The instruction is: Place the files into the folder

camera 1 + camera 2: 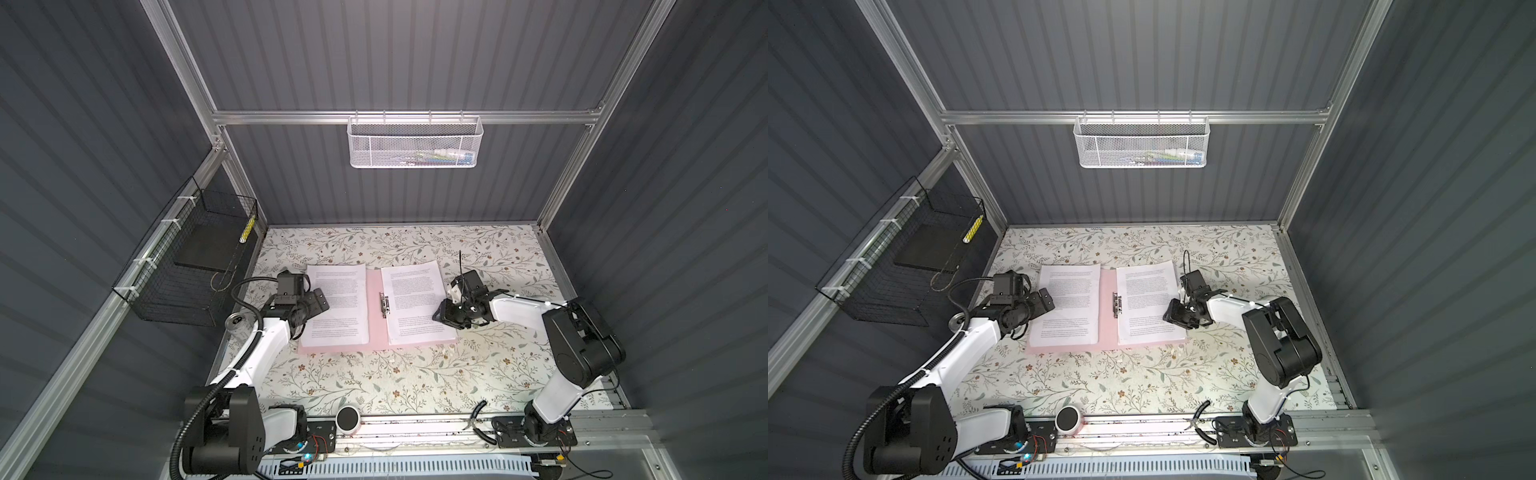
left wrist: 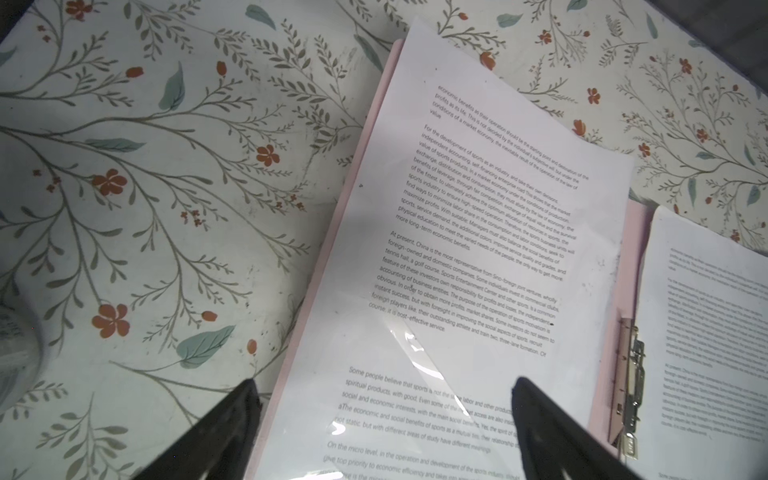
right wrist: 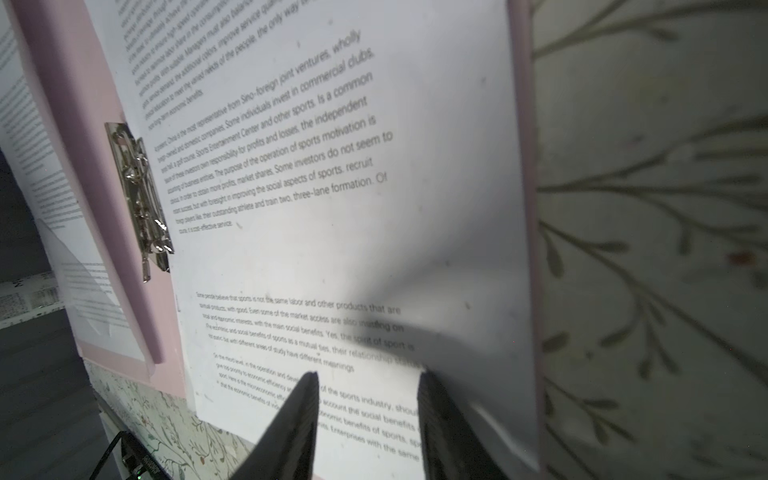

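Bearing pink folder (image 1: 374, 282), floral tabletop (image 1: 374, 374), grey walls (image 1: 415, 62)

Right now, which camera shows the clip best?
The right wrist view: the clip is close and sharp on the folder. The left wrist view shows it smaller; both top views show a tiny strip.

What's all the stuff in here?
folder: one, pink, open on the table
paper piles: two, white, one on each cover
clip: one, silver, at the spine
mesh basket: one, white, back rail
wire basket: one, black, left wall
slab: one, dark grey, in the wire basket
can: one, silver, table's left edge
puck: one, black, front rail
tablecloth: one, flowery, covering the table
left pincer: one, black, open, over left pile
right pincer: one, black, jaws apart, at right pile
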`<state>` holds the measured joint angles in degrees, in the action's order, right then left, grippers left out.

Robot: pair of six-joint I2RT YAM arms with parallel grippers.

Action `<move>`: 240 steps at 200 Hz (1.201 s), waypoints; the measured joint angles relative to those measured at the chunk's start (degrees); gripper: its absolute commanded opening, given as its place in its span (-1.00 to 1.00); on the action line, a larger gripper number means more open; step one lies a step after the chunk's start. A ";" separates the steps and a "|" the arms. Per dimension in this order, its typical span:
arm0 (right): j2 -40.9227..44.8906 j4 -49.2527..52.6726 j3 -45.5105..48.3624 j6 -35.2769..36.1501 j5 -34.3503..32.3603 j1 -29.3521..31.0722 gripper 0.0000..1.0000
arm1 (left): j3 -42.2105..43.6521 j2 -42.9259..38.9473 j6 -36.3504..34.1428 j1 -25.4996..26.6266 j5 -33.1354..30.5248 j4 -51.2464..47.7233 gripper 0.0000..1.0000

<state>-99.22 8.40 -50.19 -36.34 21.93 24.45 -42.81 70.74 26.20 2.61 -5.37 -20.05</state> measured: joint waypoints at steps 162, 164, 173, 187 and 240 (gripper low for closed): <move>-1.99 -4.81 0.37 -0.07 4.92 -0.90 -0.20 | 11.34 2.03 1.88 -10.91 11.91 11.41 0.97; -1.99 -4.83 0.37 -0.07 4.92 -0.90 -0.20 | 11.43 2.10 1.90 -11.02 12.20 11.61 0.98; -1.99 -4.83 0.37 -0.07 4.94 -0.90 -0.20 | 11.76 2.21 2.08 -11.39 13.42 12.44 0.96; -1.99 -4.85 0.37 -0.07 4.94 -0.90 -0.20 | 11.87 2.19 2.40 -11.76 15.34 13.38 0.95; -2.27 -5.01 0.31 -0.09 5.81 -1.22 -0.20 | 11.87 -1.92 3.41 -12.22 19.39 14.47 0.92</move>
<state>-101.49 3.40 -49.89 -36.42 27.75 23.22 -30.94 68.82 29.61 -9.61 14.02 -5.58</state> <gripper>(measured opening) 0.400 0.970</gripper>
